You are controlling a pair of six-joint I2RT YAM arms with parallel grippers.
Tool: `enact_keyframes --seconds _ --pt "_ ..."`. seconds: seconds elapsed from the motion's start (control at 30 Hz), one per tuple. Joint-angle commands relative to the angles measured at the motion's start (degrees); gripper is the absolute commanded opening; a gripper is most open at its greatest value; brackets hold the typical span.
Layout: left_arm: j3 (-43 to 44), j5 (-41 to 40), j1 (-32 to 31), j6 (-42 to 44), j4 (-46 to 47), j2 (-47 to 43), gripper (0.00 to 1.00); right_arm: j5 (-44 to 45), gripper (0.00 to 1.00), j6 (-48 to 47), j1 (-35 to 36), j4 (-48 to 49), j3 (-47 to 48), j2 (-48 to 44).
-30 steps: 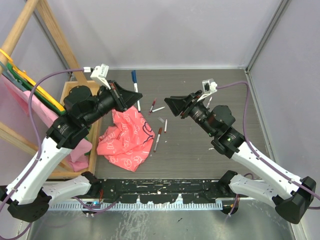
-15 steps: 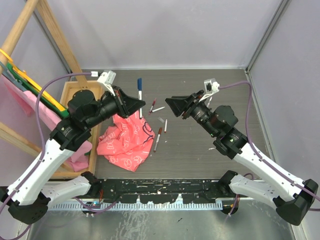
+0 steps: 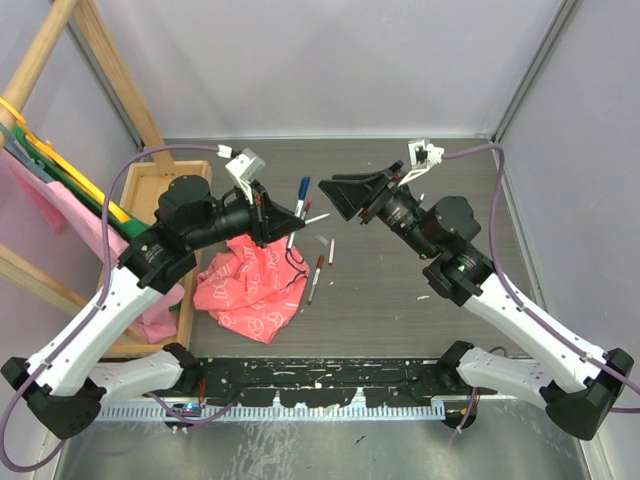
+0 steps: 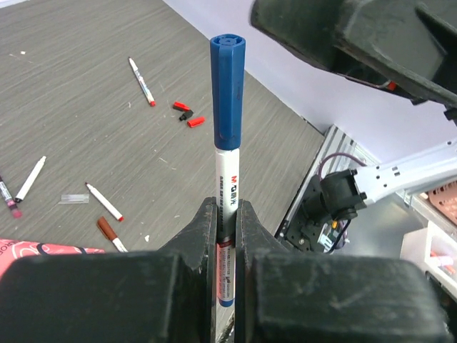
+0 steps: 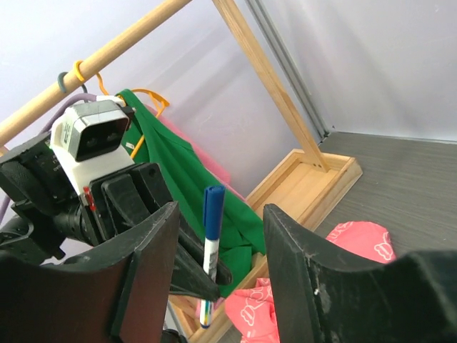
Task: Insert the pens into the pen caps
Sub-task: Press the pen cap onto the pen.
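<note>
Grips a blue-capped pen (image 4: 227,164) upright with the left fingers (image 4: 203,243), above the tabletop (image 4: 86,93). Holds the right fingers (image 5: 146,264) apart and empty, near it on the right.

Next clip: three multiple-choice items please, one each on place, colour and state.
1. The pink cloth lies: A on the table, left of centre; B on the table, far right; C off the table.
2. The held pen has a cap that is: A red; B blue; C green.
3. The right pincer is: A shut on a pen; B shut on the cloth; C open, empty.
Answers: A, the top view shows it there; B, the left pincer grips it, blue end up; C, its fingers stand apart, gripping nothing.
</note>
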Motion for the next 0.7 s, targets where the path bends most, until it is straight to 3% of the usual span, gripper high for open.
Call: enact_keyframes --seconds 0.0,0.43,0.67 --pt "0.6 4.3 0.1 4.2 1.5 0.6 0.00 -2.3 0.56 4.6 0.1 2.8 3.6 2.5" --pt "1.0 7.9 0.1 5.6 0.0 2.0 0.00 -7.9 0.51 7.5 0.1 3.9 5.1 7.3" --pt "0.7 8.1 0.1 5.8 -0.4 1.7 0.00 -7.5 0.34 6.7 0.1 2.6 4.8 6.7"
